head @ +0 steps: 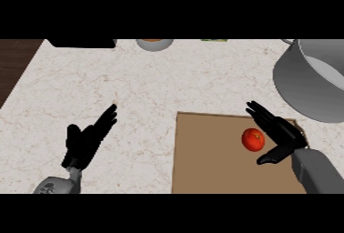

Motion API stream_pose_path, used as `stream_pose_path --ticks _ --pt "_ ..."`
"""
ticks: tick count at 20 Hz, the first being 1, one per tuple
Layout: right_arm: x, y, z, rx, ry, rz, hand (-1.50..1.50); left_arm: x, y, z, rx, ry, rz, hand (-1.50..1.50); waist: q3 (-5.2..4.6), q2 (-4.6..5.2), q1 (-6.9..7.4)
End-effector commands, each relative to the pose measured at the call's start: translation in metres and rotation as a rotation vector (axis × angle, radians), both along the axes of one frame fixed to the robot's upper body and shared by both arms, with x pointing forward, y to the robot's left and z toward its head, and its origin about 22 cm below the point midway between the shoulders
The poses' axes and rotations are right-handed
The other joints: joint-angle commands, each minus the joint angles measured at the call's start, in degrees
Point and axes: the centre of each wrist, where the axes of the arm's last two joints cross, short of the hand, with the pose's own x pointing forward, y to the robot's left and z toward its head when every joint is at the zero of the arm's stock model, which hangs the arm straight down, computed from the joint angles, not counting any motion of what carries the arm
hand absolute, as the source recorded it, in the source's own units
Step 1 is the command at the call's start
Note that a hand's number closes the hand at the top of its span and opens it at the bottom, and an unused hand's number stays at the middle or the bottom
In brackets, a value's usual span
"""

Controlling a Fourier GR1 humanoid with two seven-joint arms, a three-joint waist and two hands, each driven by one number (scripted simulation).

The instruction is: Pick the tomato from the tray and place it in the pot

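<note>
**Counter**: a pale speckled top is carrying everything in view.

**Pot**: large and grey, it is standing at the far right, partly running off the view's edge. Nothing is showing inside it.

**Tray**: flat and brown, it is lying right of centre by the lower edge, near the pot.

**Right hand**: it is hovering over the tray's right part with fingers straight and thumb spread out below them. It is gripping nothing.

**Left hand**: it is resting open at the view's left with fingers up, well apart from the tray and carrying nothing.

**Tomato**: red and round, it is sitting on the tray just left of the right hand's fingers. Whether they are touching it cannot be confirmed.

**Bowl**: it is sitting at the far edge, well apart from the work.

**Assessment:** the pick appears to be in preparation, with no grasp made yet.

**Recommendations:**
- The palm should be coming in sideways until the tomato is lying between thumb and fingers.
- Both should then be closing together round its widest part. A round fruit on a flat tray is likely to roll if nudged from one side only.
- The lift should be clearing the pot's tall rim before the hand is crossing toward it.
</note>
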Motion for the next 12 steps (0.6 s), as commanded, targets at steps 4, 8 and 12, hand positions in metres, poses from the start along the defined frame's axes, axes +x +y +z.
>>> stream_pose_path --ticks 4,8,12 --pt "-0.014 0.031 -0.025 0.036 -0.104 0.12 1.5 0.002 0.002 -0.013 0.007 0.002 -0.013 0.0 0.99 0.94 0.07" --pt "-0.028 0.036 -0.039 0.113 -0.063 0.095 1.5 0.008 -0.011 -0.003 -0.001 -0.021 -0.007 0.0 1.06 1.11 0.26" --pt "-0.04 0.046 -0.05 0.176 -0.057 0.048 1.5 0.005 0.0 -0.004 0.016 -0.005 -0.023 0.0 1.01 0.9 0.03"
